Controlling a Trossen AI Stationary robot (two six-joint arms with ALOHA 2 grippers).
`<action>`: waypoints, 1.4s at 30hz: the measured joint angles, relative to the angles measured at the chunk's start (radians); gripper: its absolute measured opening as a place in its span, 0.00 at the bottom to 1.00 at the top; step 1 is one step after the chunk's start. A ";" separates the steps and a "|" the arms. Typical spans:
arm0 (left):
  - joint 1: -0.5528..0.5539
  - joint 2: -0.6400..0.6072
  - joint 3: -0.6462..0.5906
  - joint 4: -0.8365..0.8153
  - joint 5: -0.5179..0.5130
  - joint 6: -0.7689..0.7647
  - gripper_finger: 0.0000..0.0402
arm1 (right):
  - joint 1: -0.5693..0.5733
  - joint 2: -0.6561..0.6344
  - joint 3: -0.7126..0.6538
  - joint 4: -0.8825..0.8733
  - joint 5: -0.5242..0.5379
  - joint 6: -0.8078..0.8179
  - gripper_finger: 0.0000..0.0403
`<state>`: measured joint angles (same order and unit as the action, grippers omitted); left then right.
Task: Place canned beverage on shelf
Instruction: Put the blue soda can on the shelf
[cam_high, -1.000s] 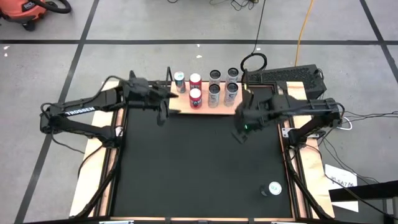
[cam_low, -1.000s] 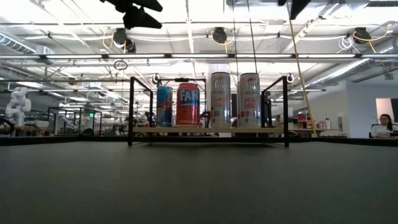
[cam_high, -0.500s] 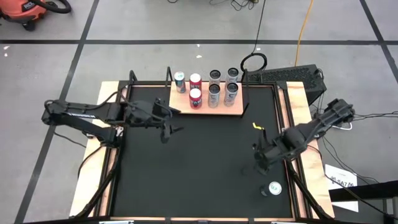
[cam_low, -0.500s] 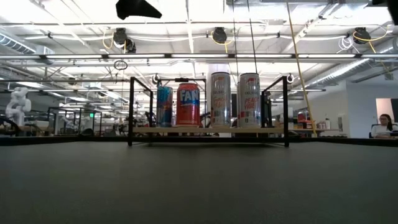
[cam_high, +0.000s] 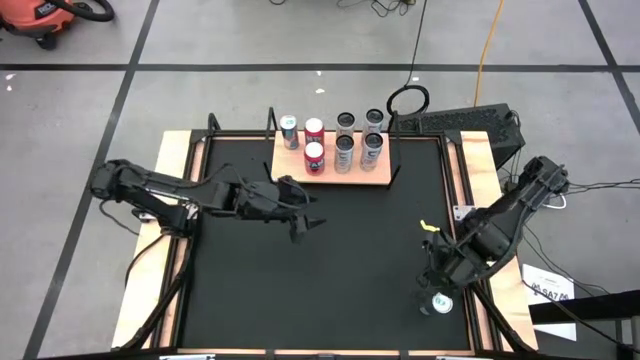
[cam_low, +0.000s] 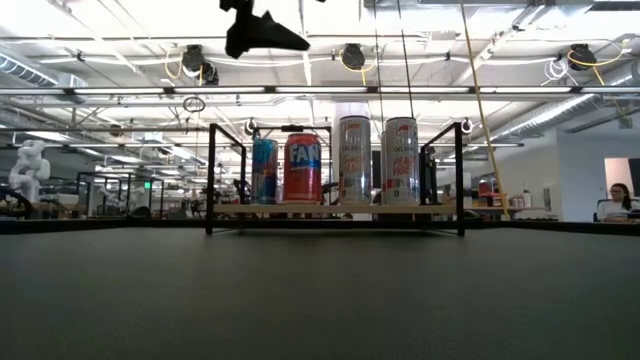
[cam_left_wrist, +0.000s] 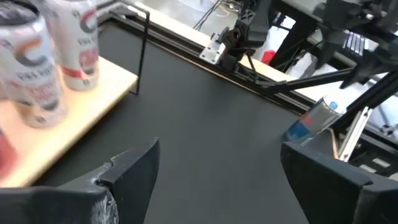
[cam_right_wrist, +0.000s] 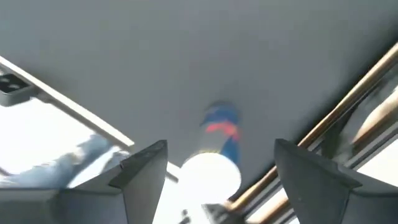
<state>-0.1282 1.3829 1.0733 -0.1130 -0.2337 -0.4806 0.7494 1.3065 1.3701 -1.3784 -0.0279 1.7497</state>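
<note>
Tabletop can (cam_high: 440, 302) beneath right hand (cam_high: 437, 283)

Table (cam_high: 330, 260): matt black top, smooth, edged with pale raw-looking wood strips (cam_high: 168, 250)

Shelf (cam_high: 350, 178): light wood board, smooth and unvarnished in look; thin black metal uprights (cam_low: 210, 178) at corners

Cans on shelf (cam_low: 352, 160): glossy printed metal, bright tops on red and blue ones, dark tops on grey ones

Lone can (cam_high: 440, 302) just under right gripper (cam_high: 437, 290) jaws: shiny metal, blue and red print, top glaring white

Left gripper (cam_left_wrist: 214, 174) fingers (cam_left_wrist: 134, 168): dull black plastic, faintly grainy

Floor (cam_high: 250, 40): grey, smooth, low sheen
</note>
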 joint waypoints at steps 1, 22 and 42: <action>-0.003 0.013 0.000 0.011 0.000 -0.012 0.83 | 0.011 0.000 0.000 0.010 -0.003 0.045 0.69; -0.066 0.051 0.000 0.088 -0.047 -0.063 0.83 | 0.187 0.215 0.001 0.041 -0.026 0.415 0.69; -0.072 0.051 0.000 0.060 -0.051 -0.056 0.83 | 0.208 0.220 -0.092 0.163 0.005 0.383 0.64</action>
<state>-0.1999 1.4338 1.0733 -0.0529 -0.2852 -0.5362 0.9577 1.5269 1.2785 -1.2157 -0.0231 2.1327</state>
